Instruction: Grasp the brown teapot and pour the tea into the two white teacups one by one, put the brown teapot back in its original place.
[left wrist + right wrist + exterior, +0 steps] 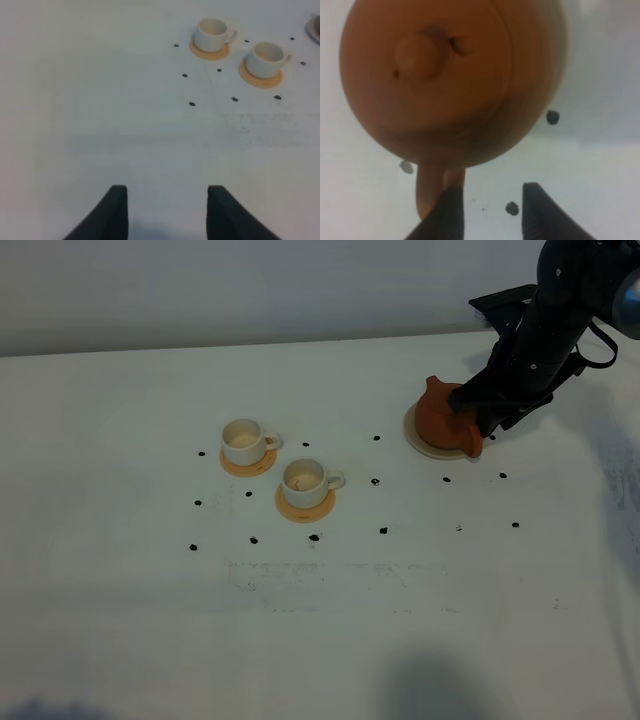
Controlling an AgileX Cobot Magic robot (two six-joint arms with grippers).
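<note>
The brown teapot (pixel 442 418) sits on the cream saucer (pixel 418 440) at the back right, spout toward the left. My right gripper (pixel 473 412) is down at the teapot's handle side. In the right wrist view the teapot (pixel 450 75) fills the frame and its loop handle (pixel 431 187) lies by one finger (pixel 445 217). The right gripper (pixel 491 189) has its jaws apart and grips nothing. The two white teacups (pixel 243 440) (pixel 304 480) stand on orange coasters left of centre, and no dark tea shows in them. My left gripper (pixel 169 210) is open and empty, far from the cups (pixel 212 34) (pixel 267 59).
Small black dot marks (pixel 375 481) are scattered on the white table (pixel 330 630) around the cups and saucer. Orange coasters (pixel 248 464) (pixel 305 506) lie under the cups. The right arm (pixel 555 310) reaches in from the back right corner.
</note>
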